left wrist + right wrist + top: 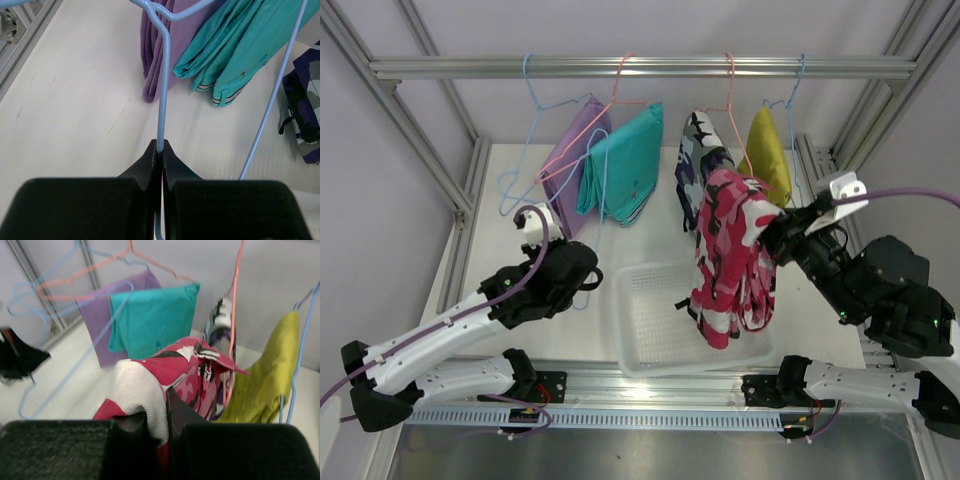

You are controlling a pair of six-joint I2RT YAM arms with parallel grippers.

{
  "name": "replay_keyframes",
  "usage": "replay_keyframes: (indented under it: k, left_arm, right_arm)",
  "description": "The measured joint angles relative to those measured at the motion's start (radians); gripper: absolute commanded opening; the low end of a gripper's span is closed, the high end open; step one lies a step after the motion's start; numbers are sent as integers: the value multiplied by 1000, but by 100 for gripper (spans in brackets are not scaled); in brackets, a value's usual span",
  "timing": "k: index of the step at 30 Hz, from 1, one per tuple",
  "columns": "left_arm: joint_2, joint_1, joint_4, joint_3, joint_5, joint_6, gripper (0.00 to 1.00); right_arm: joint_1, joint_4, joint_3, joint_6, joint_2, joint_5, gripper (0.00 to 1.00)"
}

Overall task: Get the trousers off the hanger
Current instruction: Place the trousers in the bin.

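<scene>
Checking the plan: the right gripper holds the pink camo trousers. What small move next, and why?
Probably lower a little and open the right gripper. The trousers hang from it right above the basket and seem clear of the hangers, so they should drop in.

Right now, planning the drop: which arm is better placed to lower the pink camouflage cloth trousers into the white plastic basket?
Right. The right gripper grips those trousers, dangling over the basket; the left gripper is shut on a light-blue wire hanger.

Two white-and-black arms (450,335), purple cables (905,193), green indicator lights (931,322), black wedge-shaped fingers (147,165).
</scene>
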Motion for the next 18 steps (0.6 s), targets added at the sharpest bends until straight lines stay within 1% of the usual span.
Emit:
replay_keyframes:
  k: [3, 9, 14, 18]
  left_arm:
    - [-30, 0, -14, 0, 1, 2, 0]
    - [-72, 0, -37, 8, 1, 3, 0]
    - [-84, 0, -45, 9, 5, 3, 0]
    - [-86, 0, -66, 11, 7, 0, 1]
  right_arm:
    - [0, -23, -143, 32, -107, 1, 0]
    - [0, -98, -282, 101, -220, 11, 0]
    - [0, -158, -317, 130, -297, 31, 0]
    - [-1, -164, -320, 143, -323, 40, 0]
